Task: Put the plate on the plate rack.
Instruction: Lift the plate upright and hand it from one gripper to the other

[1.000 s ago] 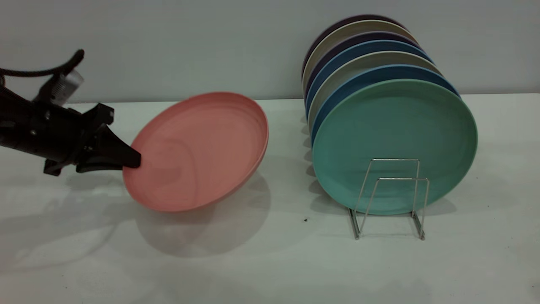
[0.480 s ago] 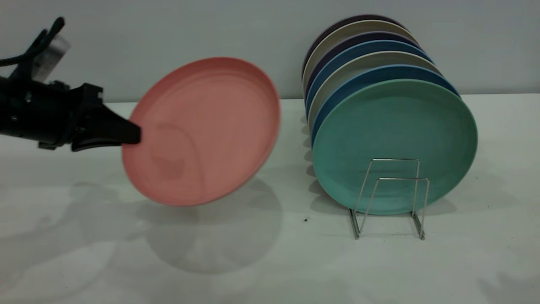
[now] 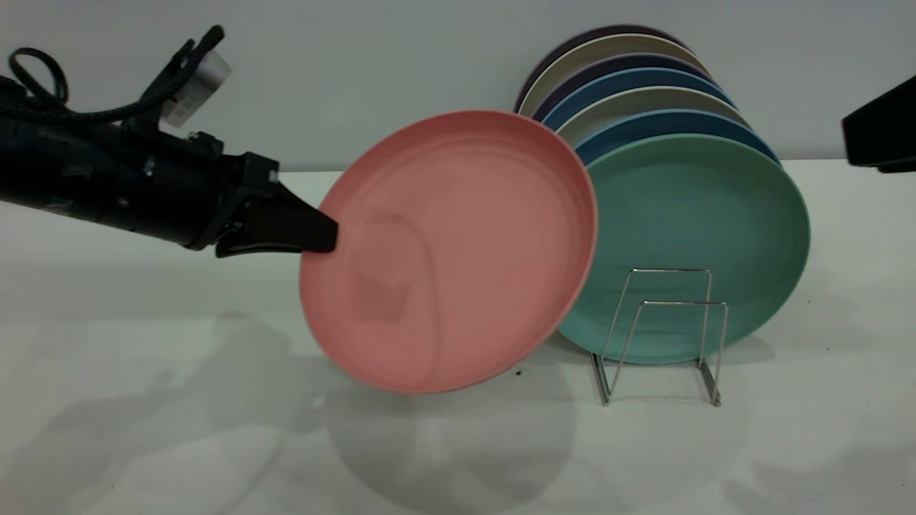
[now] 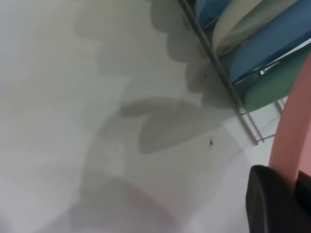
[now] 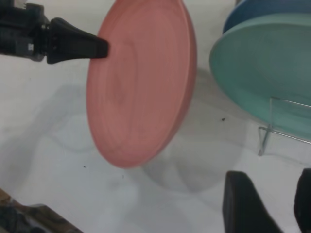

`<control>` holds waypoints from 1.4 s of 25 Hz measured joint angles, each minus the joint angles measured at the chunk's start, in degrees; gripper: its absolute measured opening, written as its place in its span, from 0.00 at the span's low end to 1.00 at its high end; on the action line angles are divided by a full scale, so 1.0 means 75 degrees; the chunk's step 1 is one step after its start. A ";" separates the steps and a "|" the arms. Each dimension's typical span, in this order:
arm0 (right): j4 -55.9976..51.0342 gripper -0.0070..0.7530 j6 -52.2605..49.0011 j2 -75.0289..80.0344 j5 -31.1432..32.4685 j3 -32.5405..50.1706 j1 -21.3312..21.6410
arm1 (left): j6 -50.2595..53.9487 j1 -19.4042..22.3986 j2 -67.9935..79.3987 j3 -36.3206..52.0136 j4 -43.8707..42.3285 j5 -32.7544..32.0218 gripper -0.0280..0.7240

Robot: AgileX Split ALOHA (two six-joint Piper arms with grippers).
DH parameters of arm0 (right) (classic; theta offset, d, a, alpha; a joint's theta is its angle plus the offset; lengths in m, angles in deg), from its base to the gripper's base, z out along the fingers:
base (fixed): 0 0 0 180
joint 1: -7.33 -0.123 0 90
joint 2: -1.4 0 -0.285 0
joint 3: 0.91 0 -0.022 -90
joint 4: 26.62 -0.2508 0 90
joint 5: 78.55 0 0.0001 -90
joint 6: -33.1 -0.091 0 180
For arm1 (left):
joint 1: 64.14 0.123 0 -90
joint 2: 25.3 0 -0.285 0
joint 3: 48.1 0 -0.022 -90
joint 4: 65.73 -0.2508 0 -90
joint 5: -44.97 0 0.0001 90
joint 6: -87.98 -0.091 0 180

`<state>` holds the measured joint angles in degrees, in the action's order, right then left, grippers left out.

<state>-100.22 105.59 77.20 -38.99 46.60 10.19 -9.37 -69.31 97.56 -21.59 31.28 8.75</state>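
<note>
The salmon-pink plate (image 3: 451, 250) hangs tilted on edge above the table, its right rim overlapping the teal plate (image 3: 701, 236) in the exterior view. My left gripper (image 3: 325, 232) is shut on its left rim. The left wrist view shows the plate's rim (image 4: 291, 141) running between the left gripper's (image 4: 295, 182) black fingers. The plate rack (image 3: 669, 322) is silver wire, with two empty front loops to the right of and below the plate. My right gripper (image 5: 272, 194) is open and empty, off to the rack's near side, looking at the plate (image 5: 141, 82) and the rack (image 5: 277, 126).
Several plates, blue, beige and dark, stand in the rack behind the teal one (image 5: 262, 68). A black part of the right arm (image 3: 880, 132) shows at the right edge. A grey wall runs behind the white table (image 3: 143, 429). A small dark speck (image 3: 518, 372) lies near the rack's foot.
The left gripper lifted the pink plate off the table, then carried it right, so it now overlaps the teal plate. The right arm has come into view at the right edge.
</note>
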 joint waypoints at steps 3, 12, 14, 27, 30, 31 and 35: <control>-0.0284 0.45 0.0209 0.0330 0.0020 0.0000 0.0000 | -0.0036 -0.0145 0.0000 0.0000 0.0151 0.0080 0.06; -0.1248 0.53 0.0991 0.1283 0.0205 -0.0023 0.0000 | -0.0060 -0.0581 0.0000 -0.0086 0.0351 0.0396 0.06; -0.1391 0.53 0.1164 0.1439 0.0305 -0.0023 0.0000 | -0.0037 -0.0727 0.0000 -0.0164 0.0359 0.0437 0.06; -0.2210 0.53 0.2013 0.2335 0.1041 -0.0039 0.0000 | 0.0187 -0.1226 0.0000 -0.0391 0.0400 0.0444 0.06; -0.2321 0.53 0.2183 0.2497 0.1150 -0.0039 0.0000 | 0.0208 -0.1318 0.0000 -0.0397 0.0407 0.0458 0.06; -0.2348 0.53 0.2220 0.2542 0.1184 -0.0039 0.0000 | 0.0208 -0.1351 0.0000 -0.0397 0.0407 0.0457 0.06; -0.2469 0.53 0.2385 0.2692 0.1289 -0.0039 0.0000 | 0.0260 -0.1402 0.0000 -0.0397 0.0407 0.0457 0.06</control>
<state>-118.74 123.47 97.39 -29.32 46.31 10.19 -7.42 -79.82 97.56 -24.57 34.33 12.17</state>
